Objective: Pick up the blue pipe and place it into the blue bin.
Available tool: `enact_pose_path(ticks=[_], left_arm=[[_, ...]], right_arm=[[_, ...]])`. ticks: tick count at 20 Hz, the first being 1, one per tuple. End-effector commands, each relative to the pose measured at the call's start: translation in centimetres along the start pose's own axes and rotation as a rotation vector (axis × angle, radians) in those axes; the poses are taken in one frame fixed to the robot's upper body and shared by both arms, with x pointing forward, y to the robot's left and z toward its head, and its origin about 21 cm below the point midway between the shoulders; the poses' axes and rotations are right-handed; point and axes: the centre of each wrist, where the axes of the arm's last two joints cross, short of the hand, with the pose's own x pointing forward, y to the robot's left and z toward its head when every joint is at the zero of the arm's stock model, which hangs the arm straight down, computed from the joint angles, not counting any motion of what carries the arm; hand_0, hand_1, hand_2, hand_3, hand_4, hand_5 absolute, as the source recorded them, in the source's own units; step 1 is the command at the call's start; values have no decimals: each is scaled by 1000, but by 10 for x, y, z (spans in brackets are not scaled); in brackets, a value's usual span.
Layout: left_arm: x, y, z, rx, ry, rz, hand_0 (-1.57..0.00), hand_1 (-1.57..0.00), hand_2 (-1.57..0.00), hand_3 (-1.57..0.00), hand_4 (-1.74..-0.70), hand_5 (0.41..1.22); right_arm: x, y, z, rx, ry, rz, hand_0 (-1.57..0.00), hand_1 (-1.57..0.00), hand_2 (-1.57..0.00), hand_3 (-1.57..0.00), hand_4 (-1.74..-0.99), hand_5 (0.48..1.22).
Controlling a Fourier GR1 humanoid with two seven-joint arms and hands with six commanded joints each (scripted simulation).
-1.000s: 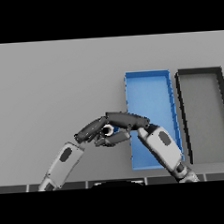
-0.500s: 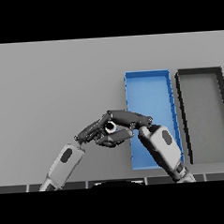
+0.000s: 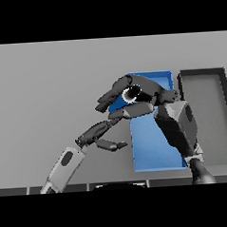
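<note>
Above blue bin [image 3: 155, 146], right hand [image 3: 142, 92] gripping blue pipe [image 3: 118, 101]

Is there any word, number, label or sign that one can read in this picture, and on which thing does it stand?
None. No text shows on the blue bin, the dark bin, the blue pipe, the table, the right hand or the left hand.
</note>
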Motion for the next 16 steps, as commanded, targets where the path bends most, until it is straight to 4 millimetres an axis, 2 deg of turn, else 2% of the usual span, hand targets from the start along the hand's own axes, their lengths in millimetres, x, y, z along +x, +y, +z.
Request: enact_pose_path(ticks=[1, 4, 7, 9, 12, 13, 16], left_arm=[[0, 2, 1, -2, -7, -10, 0, 0, 0, 0, -912, 502], [0, 3, 7, 6, -25, -15, 1, 1, 1, 1, -903, 495], [2, 6, 9, -3, -23, -2, 1, 1, 1, 1, -907, 491], [0, 3, 10, -4, -10, 9, 1, 1, 1, 1, -911, 487], [-4, 3, 7, 6, 8, 9, 1, 1, 1, 1, -902, 489], [1, 2, 5, 9, -4, 10, 1, 1, 1, 1, -898, 489], [-2, 4, 5, 12, 10, 16, 1, 1, 1, 1, -893, 478]], right_arm=[[8, -3, -3, -14, -13, 21, -1571, -1571, -1571, -1571, -1720, 1127], [39, -28, -8, -169, -40, 73, -1571, -1571, -1571, -1571, -1730, 1110], [41, -63, 2, -339, -2, 95, -1571, -1571, -1571, -1571, -1735, 1131], [28, -84, 14, -446, 84, 128, -1571, -1571, -1571, -1571, -1737, 1135], [0, -106, 50, -589, 175, 63, -1571, -1571, -1571, -1571, -1739, 1120], [-11, -110, 59, -626, 216, 45, -1571, -1571, -1571, -1571, -1740, 1117], [-46, -109, 84, -704, 342, -7, -1571, -1571, -1571, -1571, -1740, 1121]])
